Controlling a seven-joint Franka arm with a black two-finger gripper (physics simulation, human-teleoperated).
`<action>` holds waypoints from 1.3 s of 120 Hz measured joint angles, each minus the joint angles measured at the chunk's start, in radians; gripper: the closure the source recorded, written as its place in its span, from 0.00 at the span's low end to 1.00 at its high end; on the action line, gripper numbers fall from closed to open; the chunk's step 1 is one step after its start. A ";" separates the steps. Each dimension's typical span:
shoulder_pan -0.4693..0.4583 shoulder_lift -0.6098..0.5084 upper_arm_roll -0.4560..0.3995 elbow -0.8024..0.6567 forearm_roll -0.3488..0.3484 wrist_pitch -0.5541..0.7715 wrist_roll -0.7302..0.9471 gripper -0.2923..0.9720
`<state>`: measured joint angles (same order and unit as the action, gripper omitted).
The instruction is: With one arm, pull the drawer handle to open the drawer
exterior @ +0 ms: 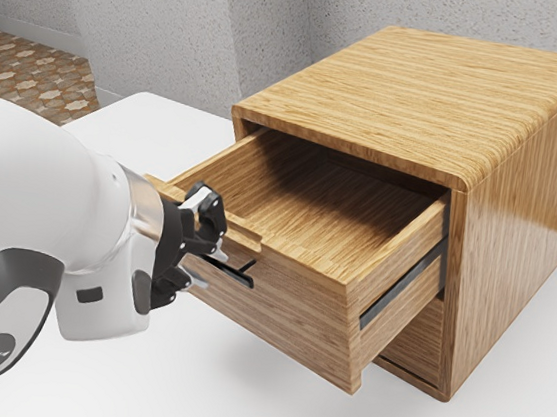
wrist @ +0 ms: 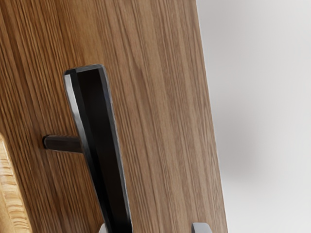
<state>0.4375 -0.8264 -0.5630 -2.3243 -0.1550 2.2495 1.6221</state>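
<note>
A wooden cabinet (exterior: 487, 142) stands on the white table, and its upper drawer (exterior: 317, 223) is pulled well out, its inside empty. The black bar handle (exterior: 238, 273) sits on the drawer front (exterior: 277, 309). My gripper (exterior: 214, 260) is at the handle, coming in from the exterior view's left. In the wrist view the handle (wrist: 99, 145) runs down between my two grey fingertips (wrist: 200, 227). It lies close against one finger, and a clear gap separates it from the other. The gripper (wrist: 151, 228) is open around the bar.
The white table (exterior: 237, 395) stretches in front of and beside the cabinet. Below the open drawer, a lower drawer front (exterior: 418, 350) sits flush in the cabinet. A grey wall and a patterned floor (exterior: 23, 69) lie behind.
</note>
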 joint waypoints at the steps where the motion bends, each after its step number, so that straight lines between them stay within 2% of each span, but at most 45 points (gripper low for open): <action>1: 0.000 0.000 0.000 0.000 0.000 0.000 0.000 0.68; 31: 0.000 -0.002 0.001 0.001 0.000 -0.003 0.000 0.70; 94: -0.007 -0.030 0.022 0.014 0.002 -0.001 0.000 0.67; 109: -0.021 -0.023 0.056 0.098 0.007 -0.013 0.000 0.66; 118: -0.023 0.077 0.064 0.380 0.022 -0.093 -0.009 0.64; 127: -0.027 0.281 0.059 0.713 0.056 -0.251 -0.067 0.53; 135: -0.030 0.434 0.052 0.906 0.071 -0.388 -0.160 0.46; 144: -0.028 0.588 0.051 1.028 0.074 -0.551 -0.332 0.39; 156: -0.024 0.713 0.050 1.065 0.044 -0.687 -0.563 0.34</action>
<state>0.4132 -0.1132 -0.5127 -1.2597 -0.1110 1.5623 1.0589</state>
